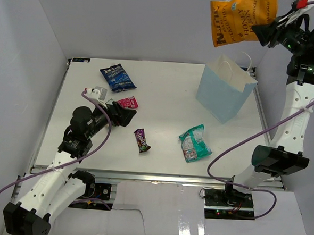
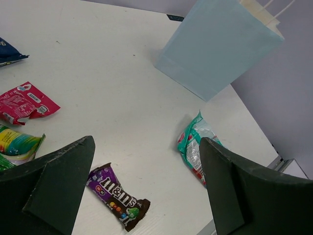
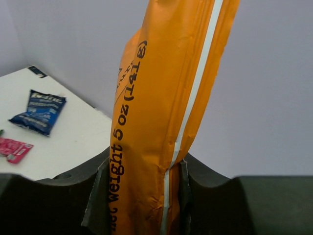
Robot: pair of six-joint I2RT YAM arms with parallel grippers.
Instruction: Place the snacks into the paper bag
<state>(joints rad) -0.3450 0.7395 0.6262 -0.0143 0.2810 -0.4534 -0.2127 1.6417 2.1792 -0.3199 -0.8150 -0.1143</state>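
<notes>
Orange chip bag (image 1: 242, 19) rides high at one o'clock, pinched along its edge seam by the right gripper (image 1: 264, 30), above the paper bag (image 1: 222, 95). Light, puffy and crinkly, I'd say: slick foil with crushable chips, so the seam is the place to hold. The cord handles (image 1: 245, 60) could snag the drop. At nine o'clock the left gripper (image 1: 126, 116) hovers with jaws spread wide and empty, beside the pink packet (image 1: 127, 102). Candy bar (image 1: 142, 140) at seven, teal packet (image 1: 195, 143) at five, dark blue bag (image 1: 117, 77) at eleven.

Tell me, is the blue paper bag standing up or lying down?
Standing up. The paper bag rests on its flat base on the table, with its open top facing upward.
</notes>
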